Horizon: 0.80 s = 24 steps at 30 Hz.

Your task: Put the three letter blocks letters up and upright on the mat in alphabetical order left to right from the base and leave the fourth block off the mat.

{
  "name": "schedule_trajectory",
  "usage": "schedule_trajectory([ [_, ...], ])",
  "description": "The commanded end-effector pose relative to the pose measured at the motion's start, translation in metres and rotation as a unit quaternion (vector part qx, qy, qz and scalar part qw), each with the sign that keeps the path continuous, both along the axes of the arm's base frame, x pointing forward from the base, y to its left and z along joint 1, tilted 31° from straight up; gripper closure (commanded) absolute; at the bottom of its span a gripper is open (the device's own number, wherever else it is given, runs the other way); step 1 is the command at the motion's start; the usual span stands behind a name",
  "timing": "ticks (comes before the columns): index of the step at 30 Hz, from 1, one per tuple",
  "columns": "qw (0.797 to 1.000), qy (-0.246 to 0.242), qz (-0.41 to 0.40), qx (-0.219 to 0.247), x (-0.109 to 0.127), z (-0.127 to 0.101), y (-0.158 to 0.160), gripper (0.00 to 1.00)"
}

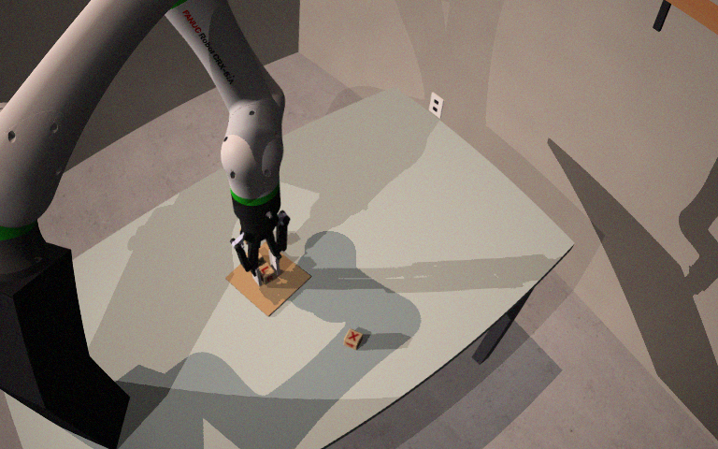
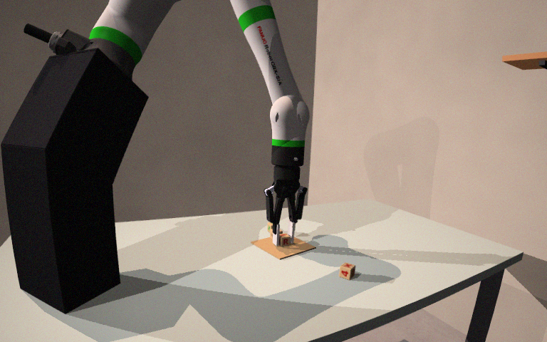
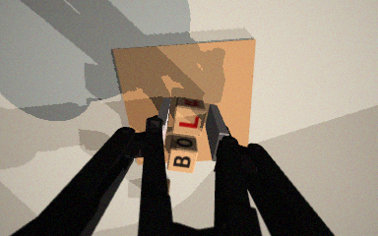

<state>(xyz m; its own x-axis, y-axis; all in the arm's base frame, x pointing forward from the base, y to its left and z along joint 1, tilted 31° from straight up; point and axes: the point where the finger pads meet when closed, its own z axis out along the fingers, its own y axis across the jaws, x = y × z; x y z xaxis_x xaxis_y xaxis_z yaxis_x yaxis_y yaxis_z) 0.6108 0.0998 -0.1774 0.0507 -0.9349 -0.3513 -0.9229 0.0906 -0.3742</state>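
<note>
My gripper (image 1: 267, 276) (image 2: 284, 241) (image 3: 188, 112) is open, its fingers low on either side of the L block (image 1: 265, 272) (image 2: 285, 241) (image 3: 189, 121), with a gap on each side in the wrist view. The L block stands on the tan mat (image 1: 269, 305) (image 2: 280, 254) (image 3: 237, 74), red L on top. The B block (image 3: 182, 161) is close behind it near the mat's edge, black B on top. The X block (image 1: 352, 339) (image 2: 347, 271) lies off the mat, red X on top. A block with a green mark (image 2: 269, 227) shows behind the fingers; its top is unclear.
The mat lies flat on the pale table (image 1: 476, 211) (image 2: 444, 237). The robot's black base (image 1: 63, 349) (image 2: 80, 181) stands at the left. Arm shadows cross the table and part of the mat.
</note>
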Motion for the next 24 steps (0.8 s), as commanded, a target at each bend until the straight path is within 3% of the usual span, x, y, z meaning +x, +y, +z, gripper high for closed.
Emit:
schedule_trajectory([
  [1, 1.0, 0.0, 0.0, 0.0, -0.003, 0.007, -0.003, 0.72],
  [5, 1.0, 0.0, 0.0, 0.0, -0.006, 0.014, -0.006, 0.72],
  [17, 1.0, 0.0, 0.0, 0.0, -0.029, 0.066, -0.026, 0.72],
  [24, 1.0, 0.0, 0.0, 0.0, -0.033, 0.074, -0.03, 0.72],
])
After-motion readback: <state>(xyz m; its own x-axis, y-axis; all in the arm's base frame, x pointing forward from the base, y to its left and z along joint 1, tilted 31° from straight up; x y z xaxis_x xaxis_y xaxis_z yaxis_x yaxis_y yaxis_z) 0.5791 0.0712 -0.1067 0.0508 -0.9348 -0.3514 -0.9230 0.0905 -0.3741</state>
